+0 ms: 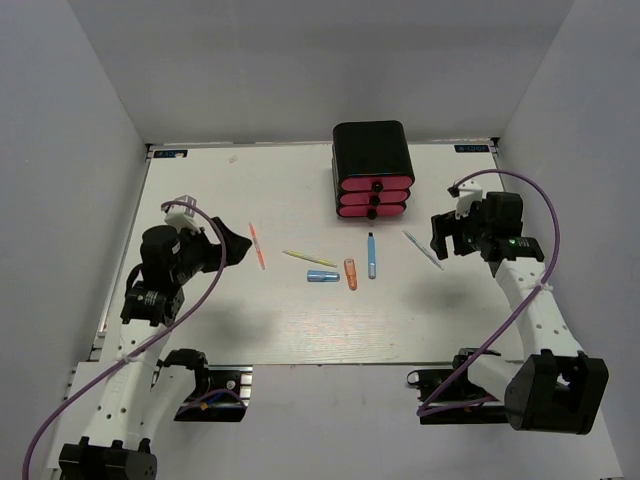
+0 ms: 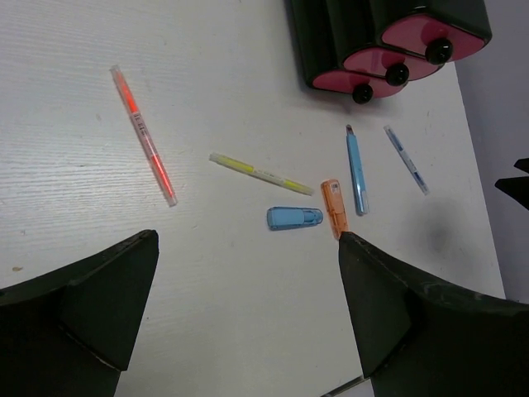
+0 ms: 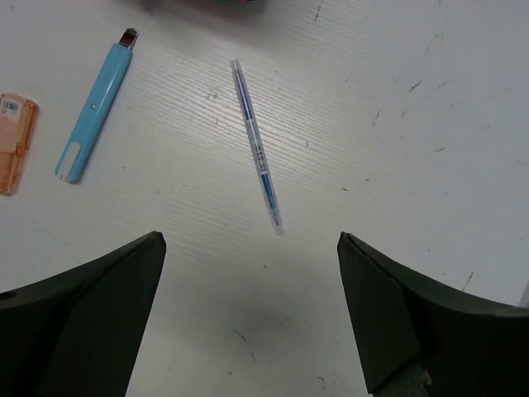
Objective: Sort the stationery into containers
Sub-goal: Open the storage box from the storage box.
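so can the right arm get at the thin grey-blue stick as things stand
Probably yes. The right gripper hangs open over the grey-blue stick, which lies flat on the table, in line with the gap between the fingers. Nothing covers it, and the blue pen lies well apart.

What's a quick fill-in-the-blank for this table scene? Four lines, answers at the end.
1. The black cabinet holds ___ stacked pink drawers.
2. The left gripper and the right gripper are both ___ and hold nothing.
3. The grey-blue stick lies closest to the ___ gripper.
4. Between the light-blue cylinder and the blue pen lies the ___ cylinder.

Answers: three; open; right; orange.
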`<state>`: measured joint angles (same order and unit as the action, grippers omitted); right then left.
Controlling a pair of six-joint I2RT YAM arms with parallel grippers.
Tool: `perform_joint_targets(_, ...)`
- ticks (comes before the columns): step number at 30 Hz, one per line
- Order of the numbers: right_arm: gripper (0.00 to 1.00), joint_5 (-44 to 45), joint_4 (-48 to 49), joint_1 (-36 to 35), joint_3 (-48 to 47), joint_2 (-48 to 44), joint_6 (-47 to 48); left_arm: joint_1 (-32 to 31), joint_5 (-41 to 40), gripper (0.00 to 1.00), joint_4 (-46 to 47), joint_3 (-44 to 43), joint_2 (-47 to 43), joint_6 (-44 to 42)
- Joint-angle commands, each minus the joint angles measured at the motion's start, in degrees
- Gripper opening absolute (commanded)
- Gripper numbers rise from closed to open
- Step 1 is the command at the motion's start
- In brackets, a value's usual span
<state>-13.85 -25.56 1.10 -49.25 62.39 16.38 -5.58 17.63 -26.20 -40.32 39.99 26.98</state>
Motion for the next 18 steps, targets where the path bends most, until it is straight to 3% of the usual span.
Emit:
perform_joint_targets(1,0.9,-1.45,-2.99,-0.05,-3.91,1.58,7.94,0.31,2.32,0.99,2.81,1.11,0.96,0.7)
perform_joint_targets(7,0.9,3.64,-11.61,-0.22,-8.31,5.73,11.3,-0.21,4.08,0.96,6.06,2.43,2.11,2.45)
perform_joint_targets(8,0.9,3.83,-11.7,-0.4,-8.14,4.85,12.0,-0.22,5.47,0.92,7.37,2.96,3.16,2.46)
perform_joint_targets(9,0.9,3.48,-11.53,-0.4,-7.7,3.45,12.53,-0.22,6.18,0.79,8.08,2.96,4.12,2.98)
perform_joint_targets(13,0.9,-4.23,-13.63,-0.57,-3.58,-1.65,20.42,-0.22,9.61,0.39,11.33,2.43,11.67,4.21)
perform_joint_targets(16,0.9,-10.2,-13.47,-0.4,-0.51,-6.31,25.09,-0.74,11.54,0.36,16.6,1.91,14.06,6.06)
perform_joint_targets(18,0.9,-11.72,-9.36,-0.4,1.96,-10.17,22.65,-2.49,12.86,0.35,20.63,1.12,18.09,7.46)
